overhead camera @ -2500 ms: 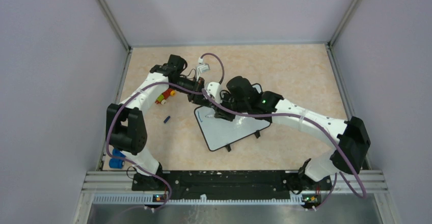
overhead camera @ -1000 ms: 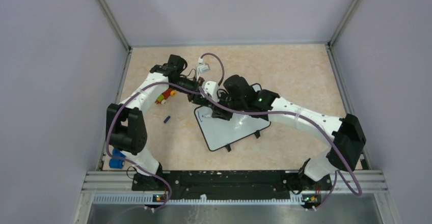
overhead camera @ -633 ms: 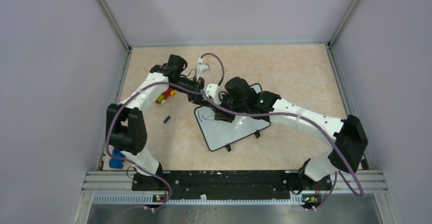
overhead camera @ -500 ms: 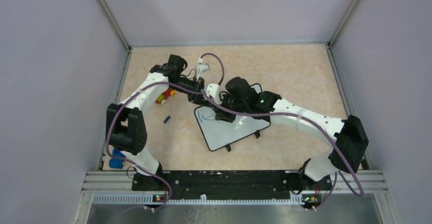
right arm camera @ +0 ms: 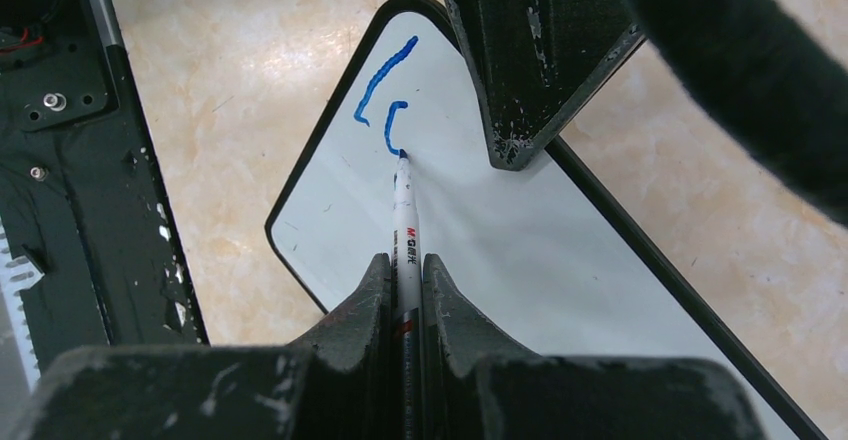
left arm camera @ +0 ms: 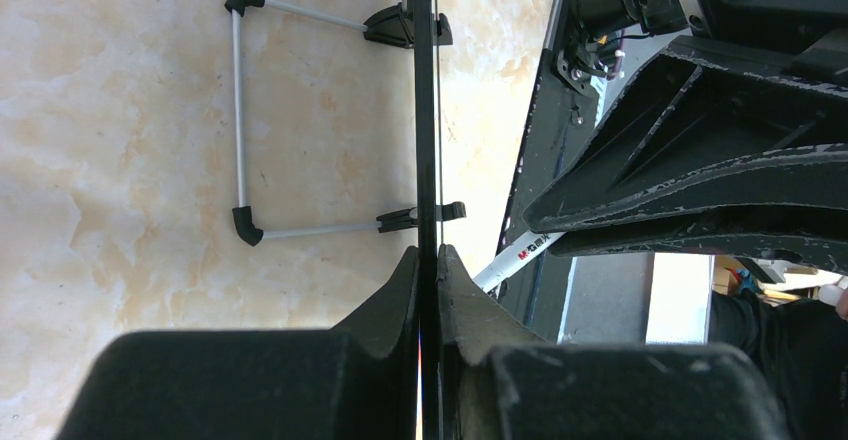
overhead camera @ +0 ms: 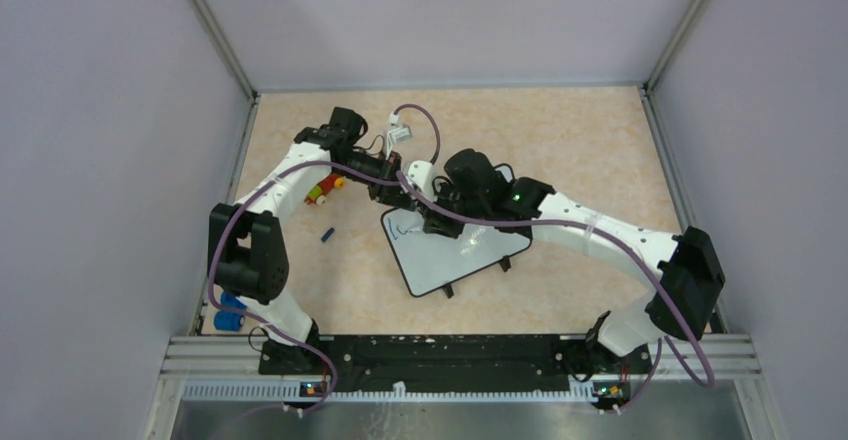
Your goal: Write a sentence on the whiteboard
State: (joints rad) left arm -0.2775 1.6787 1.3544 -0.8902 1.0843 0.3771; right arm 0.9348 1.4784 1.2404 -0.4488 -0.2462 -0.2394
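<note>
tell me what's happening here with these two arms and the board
The right arm is writing on a small whiteboard: its jaws are shut on a marker whose tip touches the board. The left arm steadies the board, jaws clamped on its edge. Only two short blue strokes are there, near one corner, so the sentence has barely begun.

The whiteboard (overhead camera: 460, 255) lies skewed near the middle of the tabletop (overhead camera: 580, 140), its two feet (overhead camera: 447, 290) toward 6 o'clock. Short blue strokes (overhead camera: 400, 228) sit in its 10 o'clock corner. The left pincer (overhead camera: 392, 193) meets the board's edge at 11 o'clock. The right pincer (overhead camera: 432, 223) hangs just beside the strokes, at their 3 o'clock. A small blue piece (overhead camera: 327, 234) lies at the board's 9 o'clock, and a red, orange and green cluster (overhead camera: 322, 192) at 10 o'clock.
</note>
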